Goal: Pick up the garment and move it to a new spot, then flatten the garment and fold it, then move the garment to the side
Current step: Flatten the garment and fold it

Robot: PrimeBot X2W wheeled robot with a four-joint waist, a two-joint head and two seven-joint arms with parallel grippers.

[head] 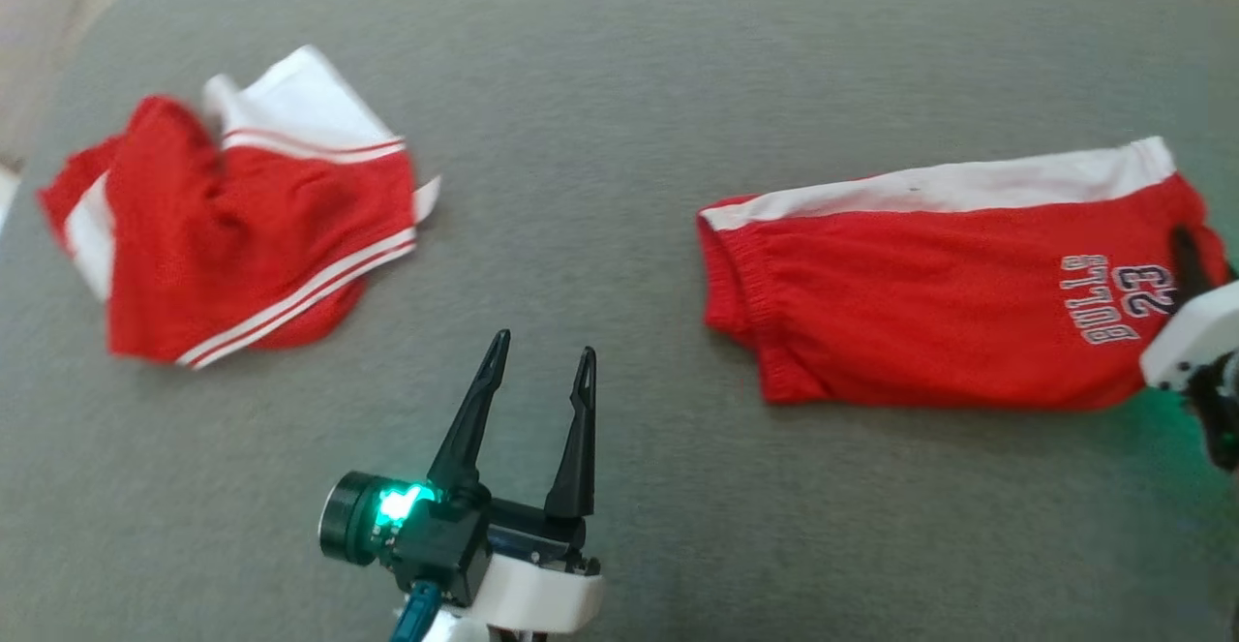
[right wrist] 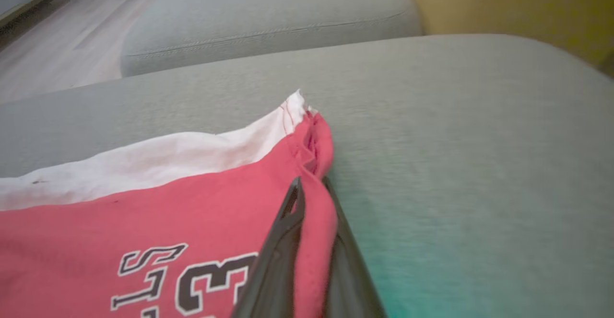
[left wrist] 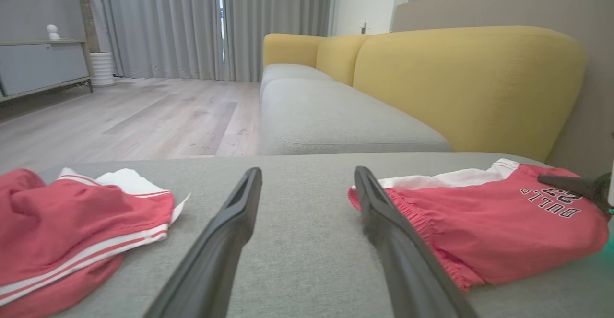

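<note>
The garment (head: 929,303), red shorts with a white side band and "BULLS 23" print, lies folded flat on the right of the grey cushion. My right gripper (head: 1186,255) is shut on its red hem at the right end. The right wrist view shows the cloth (right wrist: 144,212) pinched between the two dark fingers of that gripper (right wrist: 312,183). My left gripper (head: 543,347) hovers open at the lower middle, holding nothing, left of the shorts (left wrist: 479,222). In the left wrist view its fingers (left wrist: 308,171) frame bare cushion, and the right gripper (left wrist: 566,183) lies on the print.
A second red and white garment (head: 242,235) lies crumpled at the cushion's left, also seen low left (left wrist: 62,222). The grey cushion (head: 619,90) stretches between both. Beyond it are another grey seat (left wrist: 336,121), a yellow backrest (left wrist: 455,78) and wooden floor (left wrist: 144,116).
</note>
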